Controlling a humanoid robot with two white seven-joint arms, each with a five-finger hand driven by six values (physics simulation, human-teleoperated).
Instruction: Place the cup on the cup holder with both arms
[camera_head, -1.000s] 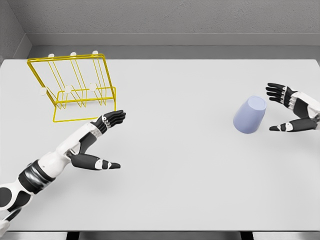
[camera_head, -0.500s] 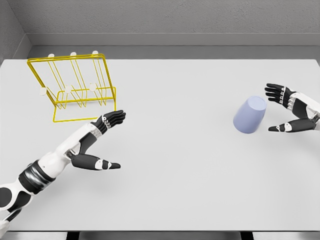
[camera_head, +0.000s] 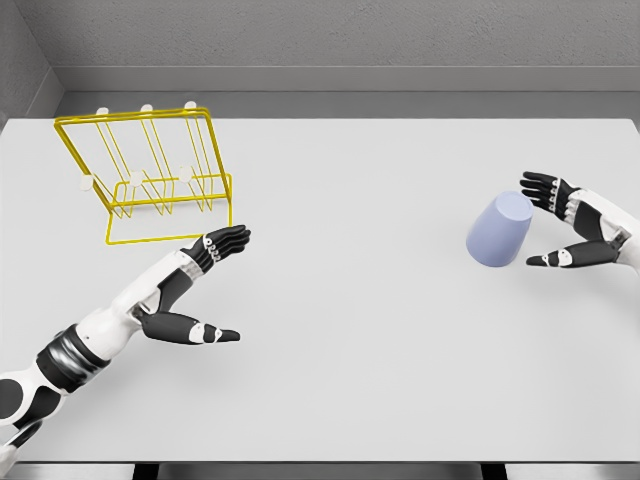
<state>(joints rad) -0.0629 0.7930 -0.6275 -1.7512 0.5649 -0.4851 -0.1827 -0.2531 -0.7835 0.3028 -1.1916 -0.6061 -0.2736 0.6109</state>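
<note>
Table (camera_head: 330, 380): white, fills nearly the whole view, grey wall behind it at 12 o'clock.

Rack (camera_head: 150, 175): yellow wire cup holder, upright, at about 10 o'clock on the table. White-tipped pegs along the top bar and lower down. Nothing hangs on it.

Left arm: enters at 8 o'clock. Left hand (camera_head: 195, 285) hovers over bare table just below the rack's front edge, fingers straight toward 2 o'clock, thumb splayed low, holding nothing. Well apart from the cup.

Right hand (camera_head: 570, 230): at 3 o'clock, spread wide, fingers above and thumb below, facing the cup. Close beside it, but a sliver of table shows between them; no contact that I can see.

Cup (camera_head: 499, 231): pale lilac-blue, smooth, no handle visible. Tapered, and it stands on its wide end, with the narrow flat end up. Whether that end is the mouth or the base I cannot tell. It sits right of centre, far across the table from the rack.

Risks, as I judge them:
- The smooth taper may squirt out of a pinch if the fingers close unevenly or too near the narrow end.
- A nudge before the fingers wrap could topple or skid the standing cup toward 9 o'clock.
- Cup and rack lie on opposite sides, so a handover seems likely; a loose exchange mid-table could drop it.
- Poor aim at a peg may tip or shove the light wire rack.
</note>
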